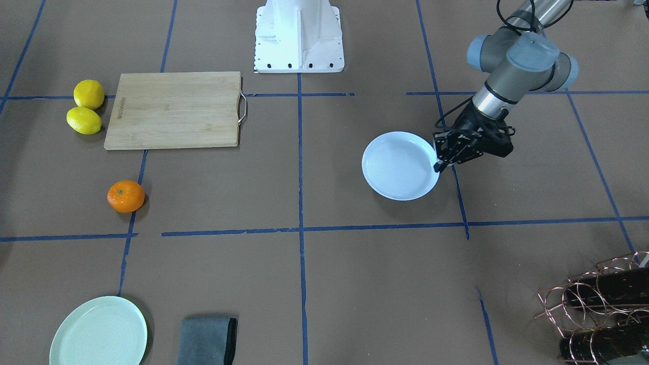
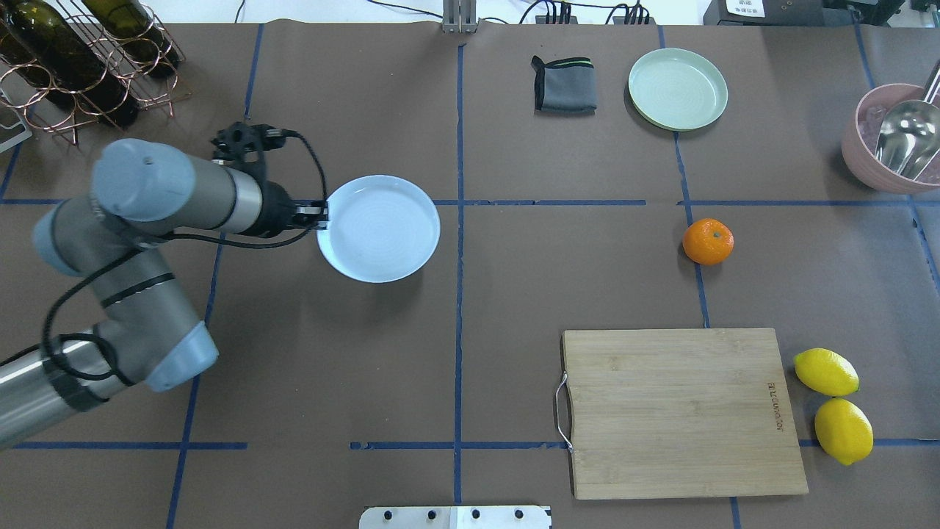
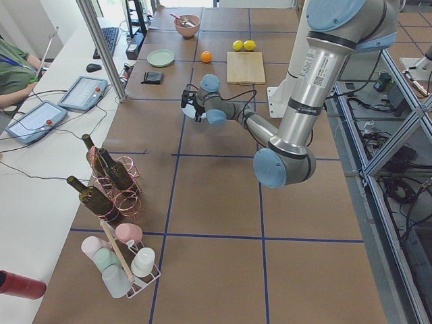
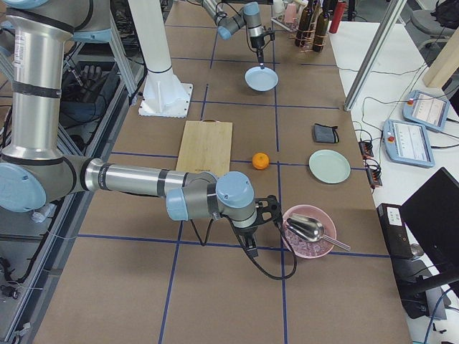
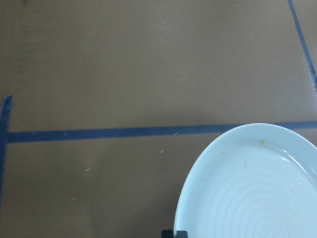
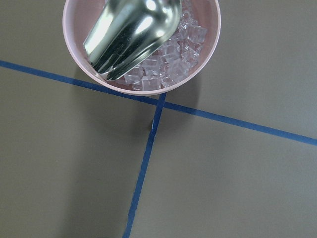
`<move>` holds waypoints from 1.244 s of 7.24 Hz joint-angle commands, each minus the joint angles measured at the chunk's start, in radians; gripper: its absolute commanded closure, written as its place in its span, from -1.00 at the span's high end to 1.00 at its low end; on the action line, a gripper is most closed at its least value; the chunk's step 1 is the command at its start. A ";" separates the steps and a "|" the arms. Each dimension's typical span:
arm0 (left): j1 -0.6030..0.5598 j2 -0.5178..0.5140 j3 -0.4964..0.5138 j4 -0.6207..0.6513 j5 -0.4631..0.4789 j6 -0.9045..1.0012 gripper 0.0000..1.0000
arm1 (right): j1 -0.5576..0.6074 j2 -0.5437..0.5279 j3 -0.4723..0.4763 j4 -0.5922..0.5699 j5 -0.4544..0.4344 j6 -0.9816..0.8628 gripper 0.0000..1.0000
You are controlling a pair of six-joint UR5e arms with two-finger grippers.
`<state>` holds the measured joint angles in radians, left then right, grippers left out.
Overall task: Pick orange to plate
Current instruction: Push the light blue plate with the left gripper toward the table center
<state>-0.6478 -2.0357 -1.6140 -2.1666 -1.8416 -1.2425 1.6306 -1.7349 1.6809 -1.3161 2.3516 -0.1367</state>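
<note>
The orange [image 2: 708, 241] lies alone on the brown table on the right half of the overhead view, beside a blue tape line, and also shows in the front view [image 1: 125, 196]. The white, faintly bluish plate [image 2: 379, 228] is held in the air left of centre, empty. My left gripper [image 2: 322, 214] is at the plate's left rim, fingers pinched on the edge [image 1: 439, 165]. The left wrist view shows the plate [image 5: 252, 188] filling its lower right. My right gripper [image 4: 249, 235] shows only in the exterior right view, near a pink bowl; it is open.
A wooden cutting board [image 2: 679, 411] lies near the robot's right side with two lemons [image 2: 826, 372] beside it. A pale green plate [image 2: 677, 89] and grey cloth [image 2: 564, 84] lie at the far edge. A pink bowl [image 2: 877, 169] holds ice and a scoop. A wine rack [image 2: 81, 59] stands far left.
</note>
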 commanded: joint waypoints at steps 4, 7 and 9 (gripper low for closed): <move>0.140 -0.156 0.140 0.024 0.134 -0.092 -1.00 | 0.000 0.000 -0.007 0.000 0.000 0.000 1.00; 0.137 -0.150 0.128 0.033 0.128 -0.057 1.00 | 0.000 0.003 -0.003 0.003 -0.002 -0.001 1.00; 0.059 -0.121 0.041 0.138 0.037 0.111 1.00 | 0.000 0.003 0.037 0.005 0.002 -0.013 1.00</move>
<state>-0.5372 -2.1772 -1.5183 -2.1058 -1.7379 -1.2347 1.6306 -1.7324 1.6922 -1.3129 2.3521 -0.1409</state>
